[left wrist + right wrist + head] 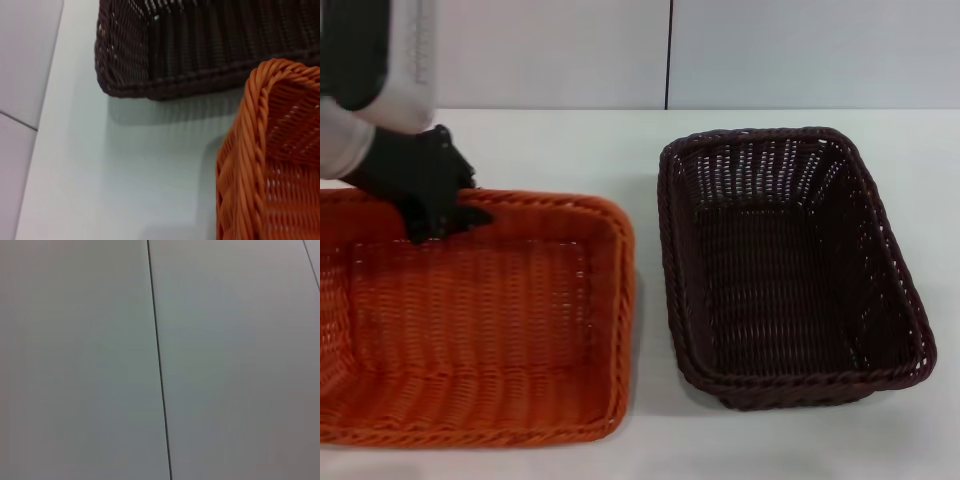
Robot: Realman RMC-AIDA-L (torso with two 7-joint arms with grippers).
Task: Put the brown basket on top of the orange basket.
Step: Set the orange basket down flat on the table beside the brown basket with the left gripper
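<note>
- On the white table, nothing stacked yet: brown basket and orange basket sit side by side, near but apart, a strip of bare table between them.
- Brown basket is on the robot's right, flat on the table, untouched; nothing grips it.
- Orange basket is on the robot's left, partly cut off by the head view's edge.
- Left gripper is at the orange basket's far rim, dark fingers on or just over the braid. Can't tell if it's clamping the rim or just resting; fingers open vs closed not readable.
- Left wrist view shows the orange rim corner close up w/ the brown basket's end wall beyond it.
- Right gripper not in any view; its wrist cam sees only a plain panelled surface.
- Progress, my read: early on. Whole lift + place of the brown basket is left.
- Contents: both baskets empty, woven bottoms fully visible.
</note>
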